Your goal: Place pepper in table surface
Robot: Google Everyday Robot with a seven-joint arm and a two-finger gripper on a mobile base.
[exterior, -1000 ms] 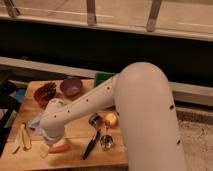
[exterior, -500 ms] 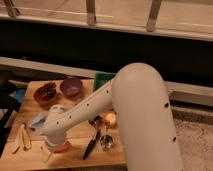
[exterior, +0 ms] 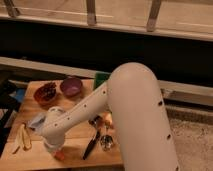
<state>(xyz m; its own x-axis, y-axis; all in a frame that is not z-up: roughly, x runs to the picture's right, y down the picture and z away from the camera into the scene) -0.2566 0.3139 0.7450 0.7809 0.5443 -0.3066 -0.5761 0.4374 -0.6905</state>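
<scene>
The pepper [exterior: 60, 155] lies on the table surface [exterior: 31, 158] near its front edge. Only a short red-orange end shows, below the end of my white arm. My gripper [exterior: 52, 149] is down at the table right over the pepper and covers most of it. I cannot tell whether it has hold of the pepper.
Pale yellow banana-like pieces [exterior: 22, 138] lie at the front left, beside a blue cloth [exterior: 36, 121]. A red bowl [exterior: 46, 93], a purple bowl [exterior: 71, 86] and a green tray [exterior: 101, 79] stand at the back. A black-handled utensil [exterior: 92, 145], a metal scoop [exterior: 106, 142] and a round fruit [exterior: 107, 120] lie right of the gripper.
The gripper has come down and slightly forward onto the pepper. The pepper showed at full length a second ago; now only its end shows.
</scene>
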